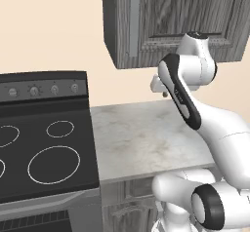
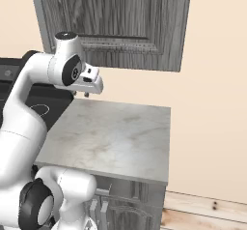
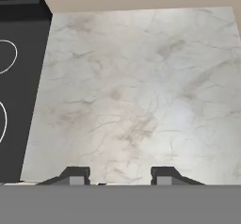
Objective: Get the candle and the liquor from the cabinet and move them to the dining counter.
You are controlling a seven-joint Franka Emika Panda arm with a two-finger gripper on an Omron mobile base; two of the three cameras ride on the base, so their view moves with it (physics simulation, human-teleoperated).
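Gripper (image 3: 117, 176) hangs empty over marbled worktop (image 3: 141, 91) beside black stove (image 1: 44, 143).

I'm in a home kitchen, a rendered one. To my left sits a black stove (image 1: 46, 143) with ring-marked burners and a row of knobs (image 1: 44, 89) on its back panel. Beside it runs a small marbled worktop (image 1: 141, 138) over grey base cabinets (image 2: 128, 209). A dark wood-grain wall cabinet (image 1: 185, 16) with a bar handle (image 1: 133, 24) hangs on the beige wall (image 2: 212, 103), and wood flooring (image 2: 202, 214) shows below
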